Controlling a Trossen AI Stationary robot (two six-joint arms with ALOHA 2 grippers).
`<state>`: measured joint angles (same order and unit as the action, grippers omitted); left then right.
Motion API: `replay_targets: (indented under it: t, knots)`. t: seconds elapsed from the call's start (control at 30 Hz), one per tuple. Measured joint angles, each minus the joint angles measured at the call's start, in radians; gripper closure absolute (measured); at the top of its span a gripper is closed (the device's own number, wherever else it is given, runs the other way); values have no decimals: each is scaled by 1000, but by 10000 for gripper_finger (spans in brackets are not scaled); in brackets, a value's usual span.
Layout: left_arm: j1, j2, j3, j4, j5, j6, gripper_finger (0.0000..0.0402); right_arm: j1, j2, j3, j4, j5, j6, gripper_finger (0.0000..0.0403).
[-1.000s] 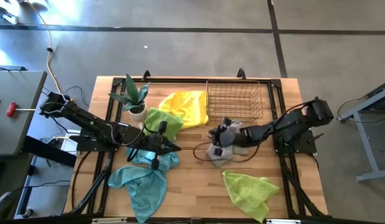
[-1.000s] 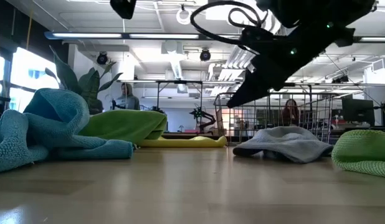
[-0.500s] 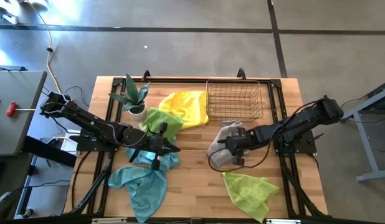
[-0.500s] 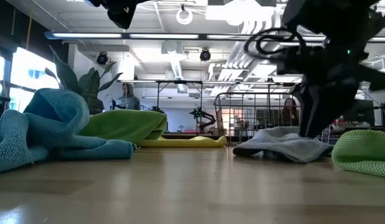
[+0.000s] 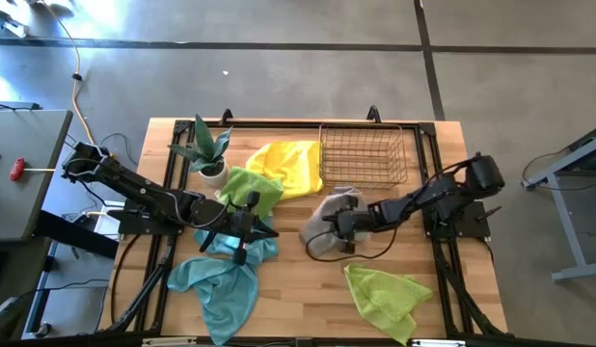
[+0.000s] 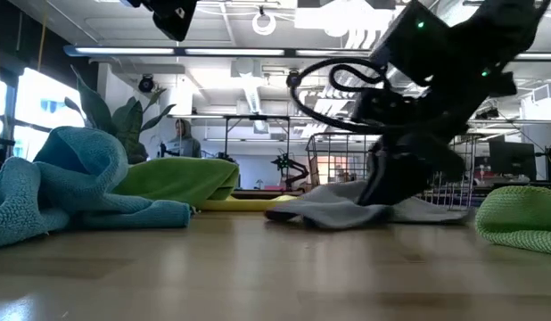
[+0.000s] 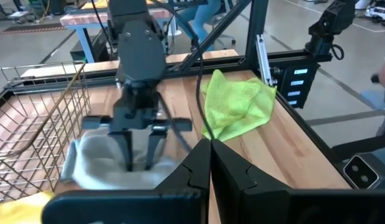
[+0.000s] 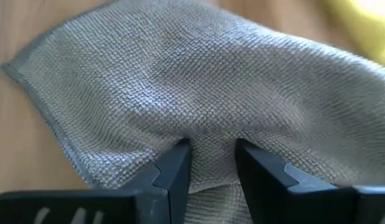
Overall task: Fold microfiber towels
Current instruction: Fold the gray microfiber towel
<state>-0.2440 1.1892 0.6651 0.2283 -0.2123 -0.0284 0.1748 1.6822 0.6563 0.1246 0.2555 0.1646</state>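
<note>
Five towels: two lime green (image 5: 252,185), one yellow (image 5: 288,164), one teal (image 5: 219,280), one grey (image 5: 327,220); one basket (image 5: 364,154); one plant (image 5: 207,149).

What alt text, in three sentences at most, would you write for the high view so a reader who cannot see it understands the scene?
Seen from above, the right gripper presses its fingers into a grey towel mid-table beside a wire basket. The left gripper, shut, hovers over a teal towel. Yellow and lime towels and a potted plant lie around.
</note>
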Motion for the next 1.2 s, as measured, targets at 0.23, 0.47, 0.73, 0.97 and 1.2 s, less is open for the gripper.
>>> replay_targets:
  t: [0.23,0.47,0.73,0.97,1.2]
  knots:
    - [-2,0,0,-15,0,-31,398,-57,8,8,163,45,-8,279]
    - [-3,30,0,-53,-4,-27,398,-35,-141,18,31,-28,-34,279]
    - [-9,192,0,101,-36,70,393,71,-235,19,-314,-44,168,279]
    - [-8,316,0,202,-71,111,326,184,-187,17,-393,31,281,271]
    - [-6,441,0,286,-121,143,241,222,-182,17,-377,81,281,237]
